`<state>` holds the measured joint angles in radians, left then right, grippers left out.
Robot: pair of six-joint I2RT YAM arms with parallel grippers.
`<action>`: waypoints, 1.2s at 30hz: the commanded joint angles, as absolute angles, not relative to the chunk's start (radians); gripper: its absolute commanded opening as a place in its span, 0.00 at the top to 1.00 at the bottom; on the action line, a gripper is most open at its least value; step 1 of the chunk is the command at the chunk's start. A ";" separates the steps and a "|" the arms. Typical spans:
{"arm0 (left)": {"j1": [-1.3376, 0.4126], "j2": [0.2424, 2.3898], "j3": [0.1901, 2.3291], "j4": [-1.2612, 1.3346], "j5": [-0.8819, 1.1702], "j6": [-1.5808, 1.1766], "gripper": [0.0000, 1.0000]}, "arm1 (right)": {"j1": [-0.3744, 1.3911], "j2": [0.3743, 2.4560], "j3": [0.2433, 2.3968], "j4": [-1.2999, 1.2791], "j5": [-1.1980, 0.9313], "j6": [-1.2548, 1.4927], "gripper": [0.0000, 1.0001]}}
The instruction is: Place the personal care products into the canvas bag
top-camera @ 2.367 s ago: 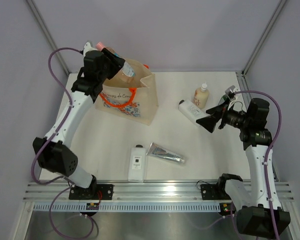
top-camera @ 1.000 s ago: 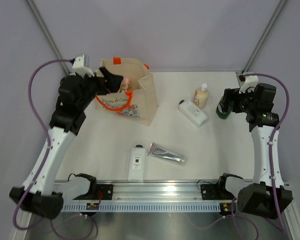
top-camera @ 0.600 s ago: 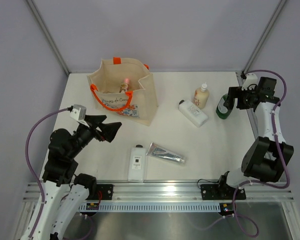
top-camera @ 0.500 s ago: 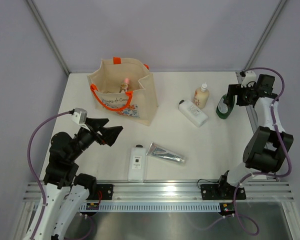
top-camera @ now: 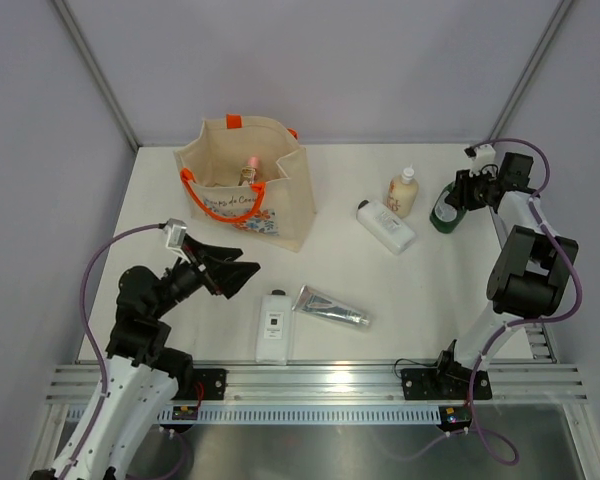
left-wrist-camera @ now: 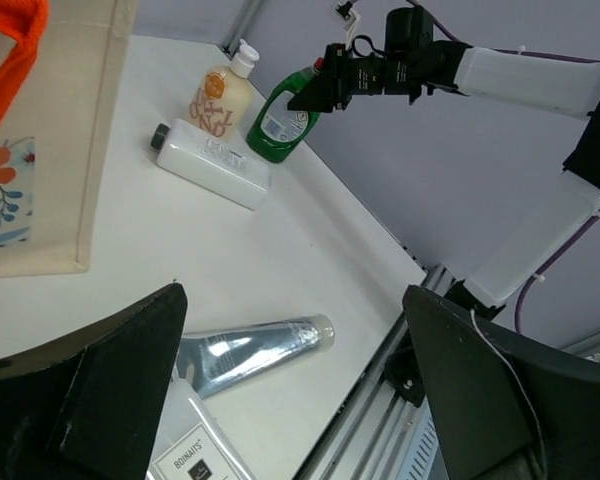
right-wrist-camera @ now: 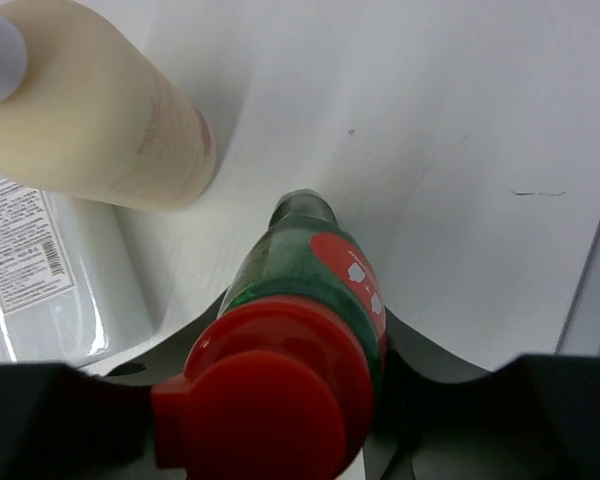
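Note:
The canvas bag (top-camera: 248, 205) stands open at the far left, a peach pink-capped bottle (top-camera: 248, 170) inside it. My left gripper (top-camera: 230, 268) hovers open and empty in front of the bag, above the table. Close to it lie a white bottle (top-camera: 272, 325) and a silver tube (top-camera: 330, 306), also in the left wrist view as white bottle (left-wrist-camera: 195, 450) and silver tube (left-wrist-camera: 250, 350). At the far right, my right gripper (top-camera: 458, 192) is shut on the neck of the green red-capped bottle (right-wrist-camera: 305, 265). A beige bottle (top-camera: 403, 192) and a second white bottle (top-camera: 387, 224) sit beside it.
The green bottle (top-camera: 443, 210) stands near the table's right edge, by the frame post (top-camera: 525, 85). A metal rail (top-camera: 320, 385) with both arm bases runs along the near edge. Grey walls enclose the table.
My left arm drew back from the bag to the near left, leaving the peach bottle inside. The right gripper closed on the green bottle.

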<state>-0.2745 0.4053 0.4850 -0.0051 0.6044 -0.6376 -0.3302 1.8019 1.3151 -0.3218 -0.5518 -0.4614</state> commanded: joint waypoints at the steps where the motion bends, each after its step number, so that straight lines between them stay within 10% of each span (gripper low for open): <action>1: -0.316 0.452 0.468 0.201 0.635 -0.724 0.07 | -0.325 1.737 1.266 -0.249 -0.636 -0.503 0.81; 9: -0.826 0.792 0.691 0.121 0.410 -0.320 0.04 | -0.347 1.412 1.175 -0.408 -0.825 -0.589 1.00; 21: -0.908 1.415 1.010 0.417 0.644 -0.005 0.01 | -0.254 1.008 1.213 -1.197 -1.274 -1.049 1.00; 36: -0.931 1.678 1.141 0.618 0.812 -0.236 0.09 | -0.037 0.977 1.140 -0.830 -1.331 -0.783 1.00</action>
<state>-0.9134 1.6676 1.1297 0.5270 0.7765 -0.1856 -0.0547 0.9730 1.0790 -1.0252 -1.1828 -0.8841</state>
